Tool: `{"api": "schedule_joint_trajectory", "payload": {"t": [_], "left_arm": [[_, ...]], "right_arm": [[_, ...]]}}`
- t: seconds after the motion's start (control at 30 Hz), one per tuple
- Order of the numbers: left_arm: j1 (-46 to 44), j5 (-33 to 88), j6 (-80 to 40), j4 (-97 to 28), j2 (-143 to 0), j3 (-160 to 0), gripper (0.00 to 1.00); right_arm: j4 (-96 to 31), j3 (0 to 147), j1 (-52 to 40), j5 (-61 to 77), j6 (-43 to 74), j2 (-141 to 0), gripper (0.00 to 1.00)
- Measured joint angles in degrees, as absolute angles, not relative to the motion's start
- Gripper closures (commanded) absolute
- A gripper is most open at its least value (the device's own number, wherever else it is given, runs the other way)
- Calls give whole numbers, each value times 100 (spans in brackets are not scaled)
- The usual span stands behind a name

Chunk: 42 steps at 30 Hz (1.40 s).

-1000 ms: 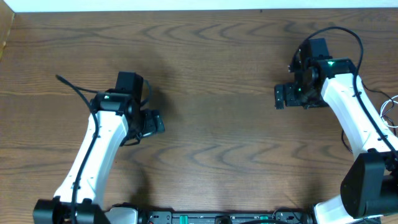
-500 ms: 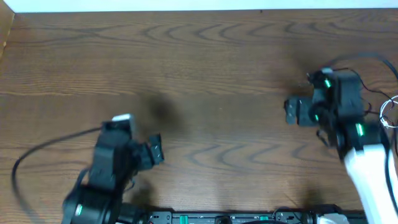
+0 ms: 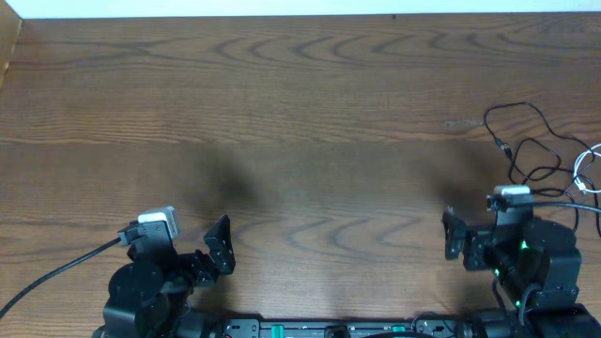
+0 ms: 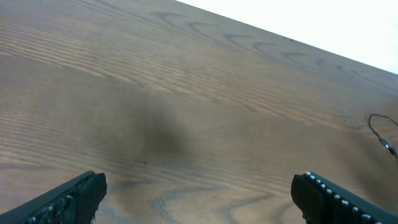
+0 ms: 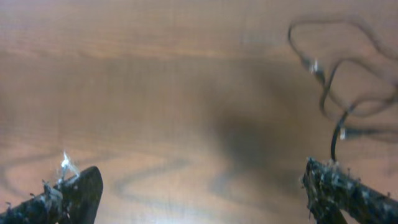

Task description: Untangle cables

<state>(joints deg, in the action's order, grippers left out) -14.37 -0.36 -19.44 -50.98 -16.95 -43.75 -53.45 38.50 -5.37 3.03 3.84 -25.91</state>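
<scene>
A thin black cable (image 3: 526,141) lies in loose loops on the wooden table at the far right; it also shows in the right wrist view (image 5: 336,81), and its end shows at the right edge of the left wrist view (image 4: 382,134). A white cable (image 3: 587,169) lies at the right edge, touching the black one. My left gripper (image 3: 221,249) is open and empty near the front left edge; its jaws (image 4: 199,199) are wide apart. My right gripper (image 3: 451,235) is open and empty near the front right; its jaws (image 5: 205,193) hold nothing.
The wooden table (image 3: 310,122) runs to a white back edge. A thick black arm cable (image 3: 47,272) trails off at the front left.
Both arms have pulled back toward the front edge of the table. The right arm moved off the black cable, which now lies uncovered at the right.
</scene>
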Motion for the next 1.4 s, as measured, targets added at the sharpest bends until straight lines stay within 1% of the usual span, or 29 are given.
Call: {"api": "schedule_joint_trajectory", "payload": {"t": [0.2, 0.9, 1.1, 1.27, 1.4], "left_arm": [[-1437, -36, -1944, -5096, -1697, -4372, 0], [-1437, -36, -1944, -5098, -1697, -4372, 0], [-1437, -36, -1944, -5096, -1697, -4372, 0], [-1437, -36, -1942, -5098, -1697, -4372, 0], [-1437, -38, -1942, -5098, -1697, -4372, 0]], "right_arm": [[-6239, 3828, -537, 303, 381, -2585, 1], [-6252, 3824, -537, 303, 381, -2582, 1], [-6252, 3806, -537, 303, 381, -2364, 1], [-5996, 3697, -537, 301, 381, -1824, 1], [-5135, 3422, -537, 303, 327, -1221, 1]]}}
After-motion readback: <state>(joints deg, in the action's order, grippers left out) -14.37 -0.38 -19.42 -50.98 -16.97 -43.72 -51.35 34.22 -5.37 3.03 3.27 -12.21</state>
